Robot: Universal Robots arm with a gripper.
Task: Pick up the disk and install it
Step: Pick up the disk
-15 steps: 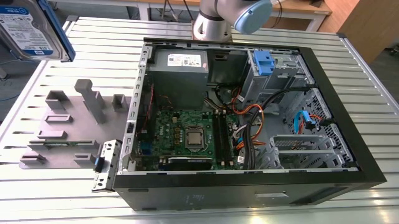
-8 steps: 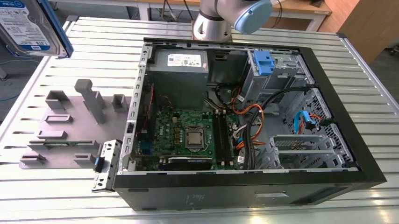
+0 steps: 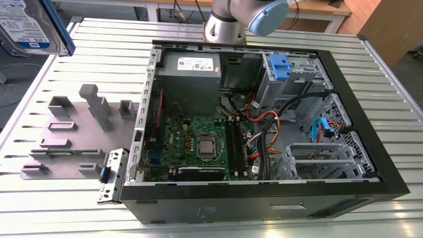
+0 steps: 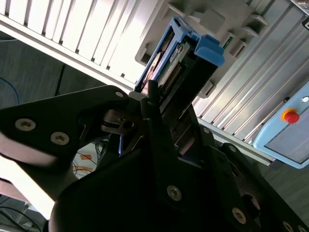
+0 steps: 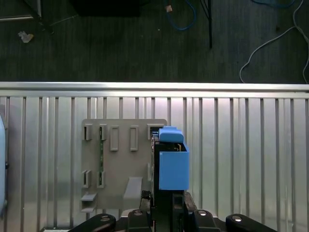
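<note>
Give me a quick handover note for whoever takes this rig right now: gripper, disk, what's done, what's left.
Gripper: shut on the flat silver rectangular disk with blue plastic rails, held in the air near the grey fixture plate.
Done: disk picked up.
Left: installing; the disk is not yet in the open black computer case on the slatted metal table.

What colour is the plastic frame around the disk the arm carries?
Bright blue. The disk shows its frame best in the first wrist view.
</note>
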